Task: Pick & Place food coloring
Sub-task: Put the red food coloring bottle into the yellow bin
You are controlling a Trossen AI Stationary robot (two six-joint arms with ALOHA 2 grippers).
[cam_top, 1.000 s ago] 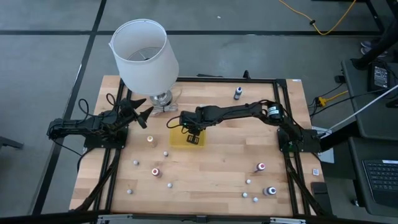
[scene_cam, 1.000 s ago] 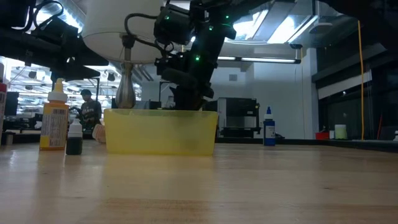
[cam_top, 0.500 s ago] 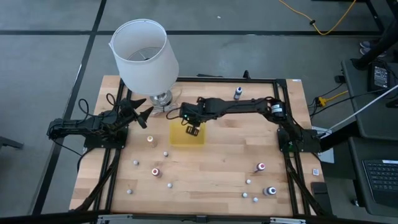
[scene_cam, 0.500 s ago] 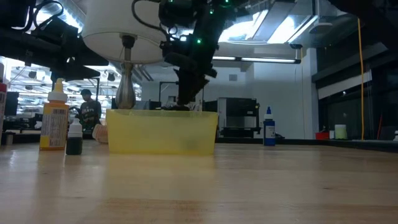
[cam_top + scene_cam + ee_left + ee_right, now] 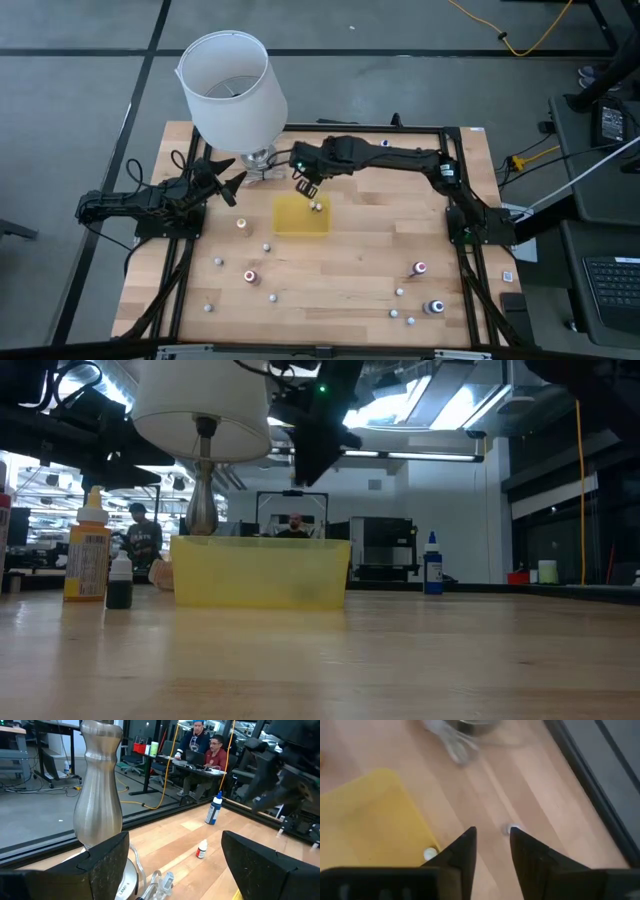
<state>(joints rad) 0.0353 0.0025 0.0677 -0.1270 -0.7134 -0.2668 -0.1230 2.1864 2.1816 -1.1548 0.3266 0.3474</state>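
Two food coloring bottles are seen lying in the yellow tray (image 5: 290, 222) mid-worktop, the right gripper (image 5: 305, 184) is held above with narrow, empty jaws, and a straight lift clear is advised.

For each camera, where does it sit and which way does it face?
High: overhead, looking down; both arms, yellow tray.
Low: table height, looking level; tray wall, right arm above.
Left wrist: behind left hand, facing lamp base.
Right wrist: behind right hand, looking down.
Shared: white-capped bottles in tray.
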